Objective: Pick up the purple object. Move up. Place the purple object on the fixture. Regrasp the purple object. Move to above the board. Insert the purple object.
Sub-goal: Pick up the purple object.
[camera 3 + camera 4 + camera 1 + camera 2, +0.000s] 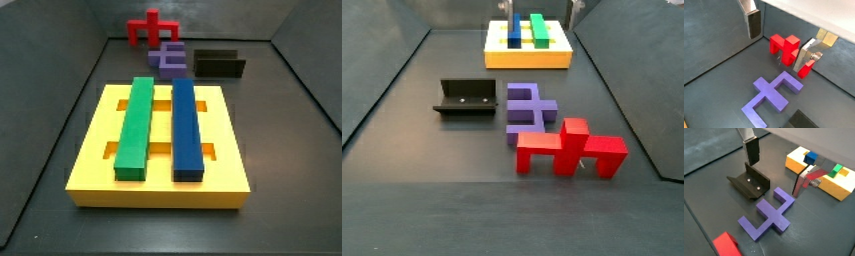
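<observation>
Jaws spread, empty: gripper above the purple object, which lies flat on the dark grey floor, legs toward the fixture.

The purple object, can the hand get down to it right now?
Probably yes. The purple object lies flat on the floor with nothing on top, and the open hand hovers above it.

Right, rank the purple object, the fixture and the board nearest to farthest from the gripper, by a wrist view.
1. purple object, on the floor under the open gripper, which hangs high.
2. fixture, beside the purple object; nearly a tie with it.
3. board, out past one finger.
</observation>
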